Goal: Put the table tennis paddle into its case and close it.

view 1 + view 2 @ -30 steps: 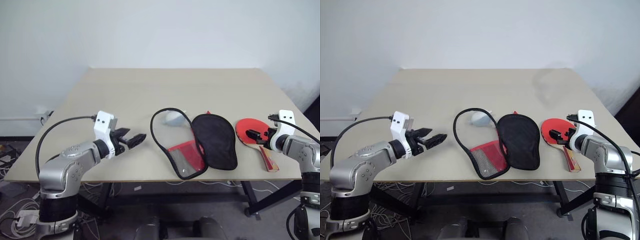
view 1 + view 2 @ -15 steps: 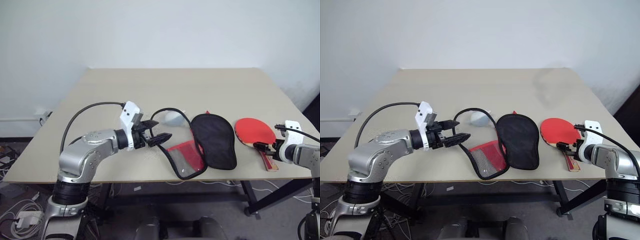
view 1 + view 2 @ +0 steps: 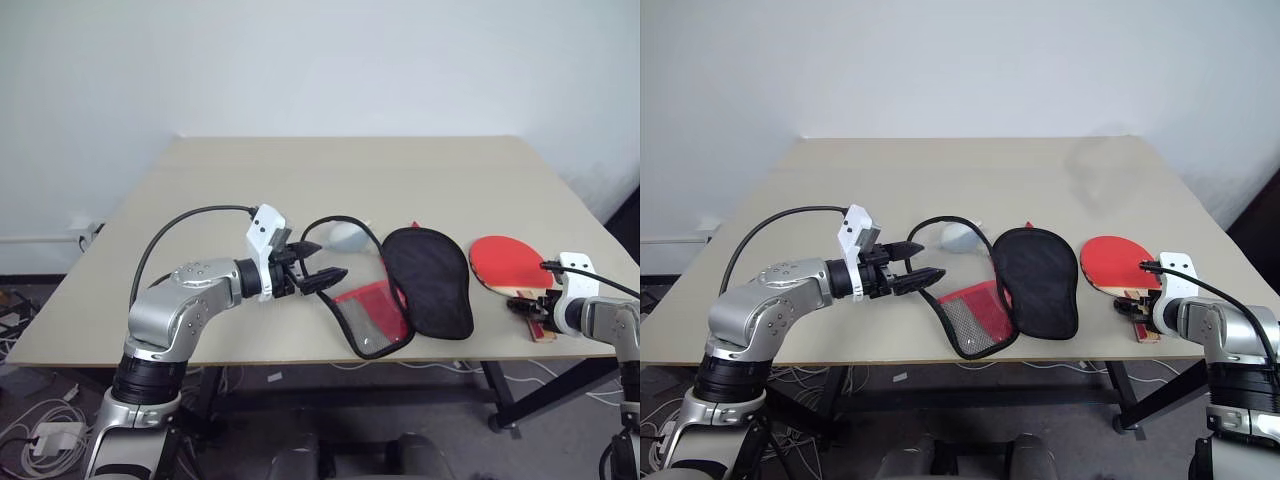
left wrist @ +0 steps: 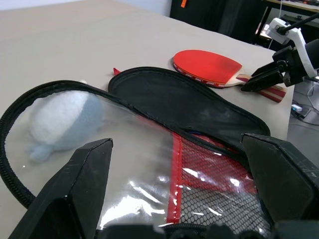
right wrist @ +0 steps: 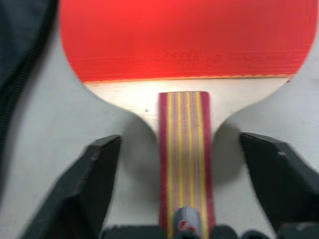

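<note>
With the table tennis paddle (image 3: 512, 264) lying flat just beside the opened case (image 3: 400, 290), the right gripper (image 5: 187, 196), fingers apart astride the handle, should probably be lowered squarely before closing, while the spread left gripper (image 3: 318, 264) hovers at the case.

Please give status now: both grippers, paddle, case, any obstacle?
Left gripper open at case. Right gripper open astride paddle handle. Grey lump under case flap.

Evenly and brightly lit from above, with only soft, faint shadows on the table (image 3: 300, 190) beneath the case (image 3: 400, 285). Glare patches on the case's clear panel in the left wrist view. Slightly blurred right wrist view, softest near the paddle (image 5: 185, 59) handle's lower end
</note>
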